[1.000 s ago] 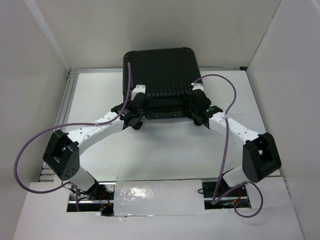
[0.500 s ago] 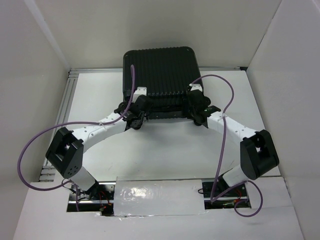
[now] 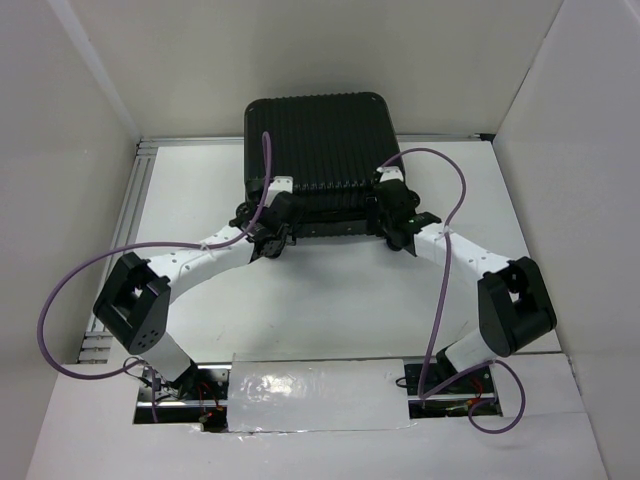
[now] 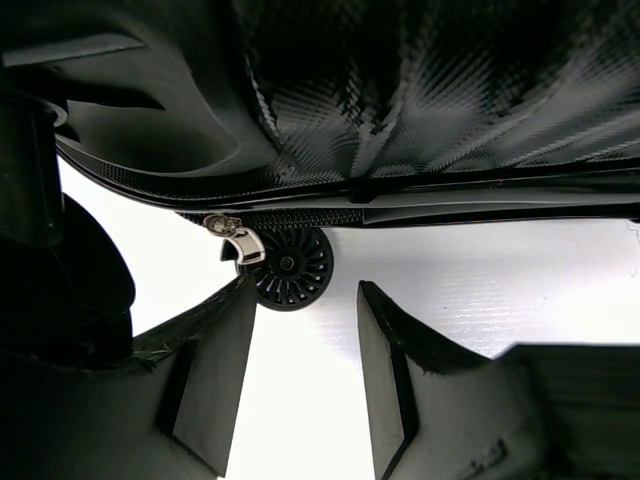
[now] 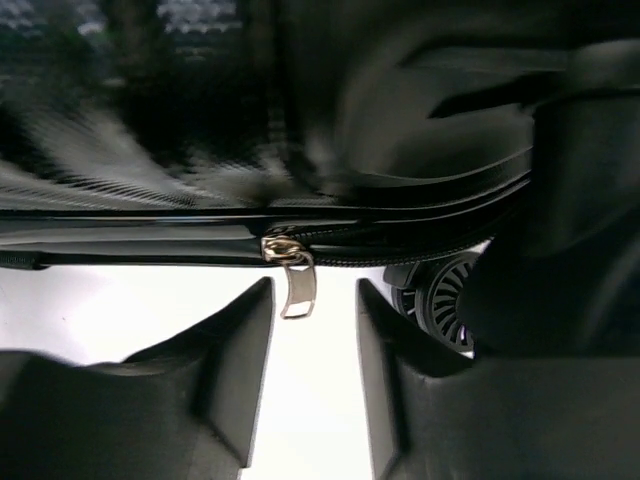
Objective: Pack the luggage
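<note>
Plainly black ribbed luggage, lying flat, silver zipper pull dangling.

The left arm and right arm have white link shells between bulky black joint housings. A purple cable loops off each. The claw fingers look matte black, perhaps rubbery.

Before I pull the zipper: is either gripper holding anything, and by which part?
Nothing yet. The left gripper is open facing a wheel; the right gripper is open around the luggage zipper pull, not closed on it.
</note>
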`<state>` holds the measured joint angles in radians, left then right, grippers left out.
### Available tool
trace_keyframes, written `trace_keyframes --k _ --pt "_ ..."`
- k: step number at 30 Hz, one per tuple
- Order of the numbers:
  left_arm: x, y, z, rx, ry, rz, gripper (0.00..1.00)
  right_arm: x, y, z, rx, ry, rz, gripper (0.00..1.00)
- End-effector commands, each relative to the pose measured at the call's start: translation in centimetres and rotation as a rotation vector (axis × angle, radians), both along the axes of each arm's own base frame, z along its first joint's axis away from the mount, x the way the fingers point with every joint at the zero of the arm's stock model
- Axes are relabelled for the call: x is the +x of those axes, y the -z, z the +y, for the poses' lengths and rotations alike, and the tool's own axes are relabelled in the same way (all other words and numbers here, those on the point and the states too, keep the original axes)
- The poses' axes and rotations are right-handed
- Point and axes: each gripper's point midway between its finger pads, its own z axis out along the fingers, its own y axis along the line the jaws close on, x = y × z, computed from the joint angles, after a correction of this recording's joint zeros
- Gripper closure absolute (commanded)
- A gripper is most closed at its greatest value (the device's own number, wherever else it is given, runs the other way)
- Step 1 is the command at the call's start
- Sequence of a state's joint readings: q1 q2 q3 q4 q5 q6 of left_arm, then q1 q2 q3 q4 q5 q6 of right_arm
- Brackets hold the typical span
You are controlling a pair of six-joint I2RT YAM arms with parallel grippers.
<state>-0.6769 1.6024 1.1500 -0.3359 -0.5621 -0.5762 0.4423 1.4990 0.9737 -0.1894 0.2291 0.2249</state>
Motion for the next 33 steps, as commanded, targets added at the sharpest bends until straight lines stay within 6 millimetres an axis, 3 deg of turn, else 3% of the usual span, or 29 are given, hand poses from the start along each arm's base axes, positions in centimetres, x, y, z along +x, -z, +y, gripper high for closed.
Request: trace_keyframes --k 1,5,15,19,23,25,27,31,33 --pt "0.1 1.4 2.7 0.068 -0.068 0.031 0.43 1.8 -1.2 -0.5 0.041 0.012 -0.076 0.57" --pt "0.1 1.4 2.7 0.068 -0.068 0.031 0.43 1.6 0.4 -0.6 0.047 0.010 -0.033 0.67" --pt "0.0 1.1 2.9 0.039 -0.086 0.026 0.43 1.6 0.1 -0.4 0.102 0.008 -0.053 1.00" --pt "-0.3 1.1 3.1 -0.019 -0.110 0.045 0.43 1.2 0.2 -1.4 0.086 0.069 -0.032 1.00" --pt "-0.4 1.3 3.4 -0.032 -0.119 0.052 0.43 0.9 -0.5 -4.2 0.017 0.249 -0.028 1.00" --pt "-0.4 1.2 3.4 -0.032 -0.119 0.052 0.43 0.8 -0.9 -4.5 -0.007 0.269 -0.043 1.00" --pt "-0.4 1.2 3.4 -0.032 -0.119 0.052 0.43 0.5 -0.8 -4.6 -0.038 0.259 -0.042 1.00" --pt "-0.4 1.2 3.4 -0.032 -0.119 0.052 0.43 0.8 -0.6 -2.7 0.022 0.139 -0.055 1.00" --pt "-0.3 1.0 3.1 -0.043 -0.113 0.049 0.43 0.8 -0.7 -1.9 0.056 0.091 -0.045 0.94"
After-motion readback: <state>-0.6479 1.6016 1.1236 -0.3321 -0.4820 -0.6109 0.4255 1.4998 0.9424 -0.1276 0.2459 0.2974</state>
